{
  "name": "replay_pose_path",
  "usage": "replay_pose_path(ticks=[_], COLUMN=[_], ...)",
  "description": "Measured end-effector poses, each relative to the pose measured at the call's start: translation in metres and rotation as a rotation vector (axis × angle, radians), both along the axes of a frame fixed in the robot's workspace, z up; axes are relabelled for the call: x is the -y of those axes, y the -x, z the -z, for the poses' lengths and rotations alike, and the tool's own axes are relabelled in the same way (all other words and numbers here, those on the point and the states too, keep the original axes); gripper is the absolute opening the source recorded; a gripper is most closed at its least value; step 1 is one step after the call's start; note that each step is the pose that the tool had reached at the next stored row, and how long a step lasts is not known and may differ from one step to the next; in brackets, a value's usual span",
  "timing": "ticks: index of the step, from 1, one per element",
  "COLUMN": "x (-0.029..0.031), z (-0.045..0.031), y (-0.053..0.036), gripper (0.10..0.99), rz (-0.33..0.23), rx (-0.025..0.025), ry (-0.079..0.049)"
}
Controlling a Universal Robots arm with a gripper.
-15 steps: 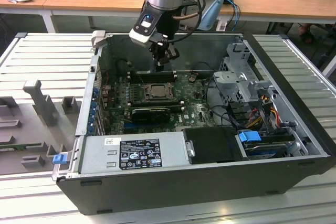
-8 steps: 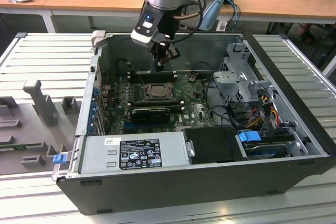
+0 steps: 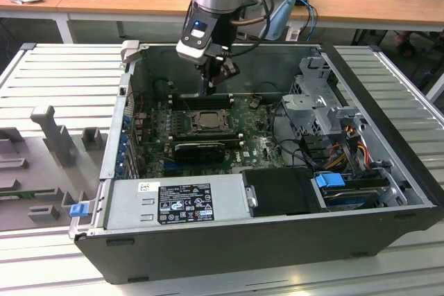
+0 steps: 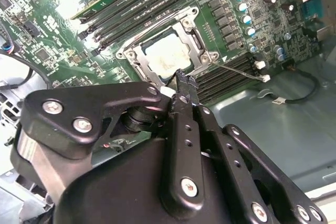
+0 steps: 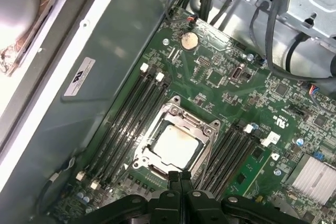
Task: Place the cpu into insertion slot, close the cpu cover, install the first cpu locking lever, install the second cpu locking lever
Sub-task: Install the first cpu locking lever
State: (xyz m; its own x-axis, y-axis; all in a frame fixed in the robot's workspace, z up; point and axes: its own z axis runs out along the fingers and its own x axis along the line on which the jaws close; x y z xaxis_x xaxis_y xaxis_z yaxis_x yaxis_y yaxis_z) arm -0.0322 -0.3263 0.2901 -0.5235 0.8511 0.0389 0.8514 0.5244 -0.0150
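- The cpu [image 5: 177, 145] lies deep in the open computer case [image 3: 208, 247], on the green motherboard [image 3: 260, 145] between banks of dark memory slots.
- The gripper [image 5: 179, 174] hangs well above the board, near the socket. Its fingers are pinched together with nothing between them, and they are not touching the chip.
- The cpu cover [image 5: 173, 114] looks to be lying flat. Its silvery frame runs all round the chip, with the pale top showing through the window.
- The insertion slot [image 3: 189, 123] is filled, so the chip counts as seated, as far as I can judge.
- A thin metal rod [image 4: 236, 69] runs out from one corner of the frame. Whether it is latched I can't tell.
- I'd judge the chip light, stiff and thin, with a smooth top that could slip and a delicate underside. It is best held by opposite edges, never pressed down. With the frame over it, those edges are covered.
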Motion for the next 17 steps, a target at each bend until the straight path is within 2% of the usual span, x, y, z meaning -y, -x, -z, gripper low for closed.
replay_pose_path(ticks=[17], x=[0.0000], z=[0.0000], y=[0.0000], gripper=[0.106], rz=[-0.130], rx=[0.0000], ry=[0.000])
